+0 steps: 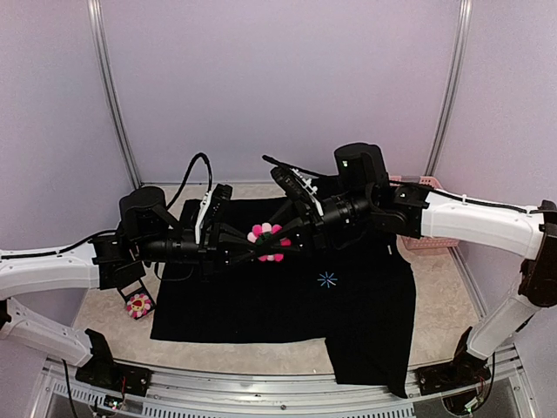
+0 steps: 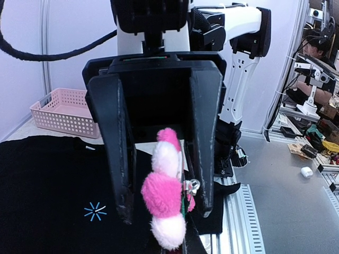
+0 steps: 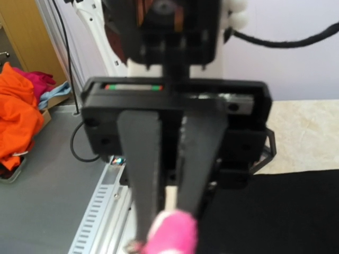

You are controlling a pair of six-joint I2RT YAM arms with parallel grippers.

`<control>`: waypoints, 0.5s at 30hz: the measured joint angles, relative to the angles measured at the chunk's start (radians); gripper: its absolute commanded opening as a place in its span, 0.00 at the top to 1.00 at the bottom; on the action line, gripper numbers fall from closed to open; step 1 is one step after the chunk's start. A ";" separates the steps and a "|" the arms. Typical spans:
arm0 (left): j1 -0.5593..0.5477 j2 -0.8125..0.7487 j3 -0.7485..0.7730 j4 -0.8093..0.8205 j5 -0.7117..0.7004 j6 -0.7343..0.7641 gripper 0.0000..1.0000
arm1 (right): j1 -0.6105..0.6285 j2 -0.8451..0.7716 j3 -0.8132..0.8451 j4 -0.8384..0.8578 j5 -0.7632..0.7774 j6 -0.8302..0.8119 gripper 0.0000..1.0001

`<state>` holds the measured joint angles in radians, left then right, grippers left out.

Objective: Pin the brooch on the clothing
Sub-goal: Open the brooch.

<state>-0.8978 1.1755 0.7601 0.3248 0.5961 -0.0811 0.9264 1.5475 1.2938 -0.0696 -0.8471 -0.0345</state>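
The brooch [image 1: 267, 241], a pink and white plush flower, hangs in the air above the clothing [image 1: 287, 305], a black T-shirt spread flat with a light-blue starburst [image 1: 327, 279]. My left gripper [image 1: 253, 250] comes in from the left and is shut on the brooch. In the right wrist view its narrow fingers [image 3: 143, 174] end behind the blurred pink petals [image 3: 170, 233]. My right gripper [image 1: 291, 236] faces it, open. In the left wrist view its fingers [image 2: 119, 159] straddle the edge-on brooch [image 2: 161, 201], whose metal clasp [image 2: 192, 185] sits close to one finger.
A second flower brooch [image 1: 137, 305] lies on the table beside the left arm. A pink basket [image 1: 426, 239] stands at the back right behind the right arm and also shows as a basket [image 2: 61, 116] in the left wrist view. The metal rail [image 1: 261, 392] runs along the near edge.
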 measured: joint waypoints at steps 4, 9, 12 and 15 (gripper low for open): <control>0.007 0.000 0.002 -0.017 0.003 0.005 1.00 | 0.001 0.000 0.021 -0.063 -0.006 -0.035 0.60; 0.008 0.000 0.006 -0.039 0.003 0.018 1.00 | 0.001 0.004 0.058 -0.136 -0.031 -0.064 0.58; 0.008 0.000 0.017 -0.053 0.003 0.026 1.00 | 0.001 0.008 0.082 -0.169 -0.036 -0.079 0.64; 0.008 0.000 0.019 -0.060 0.003 0.030 1.00 | 0.001 0.013 0.097 -0.184 -0.039 -0.082 0.66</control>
<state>-0.8902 1.1755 0.7788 0.2653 0.5987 -0.0509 0.9276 1.5600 1.3903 -0.2535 -0.8860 -0.1162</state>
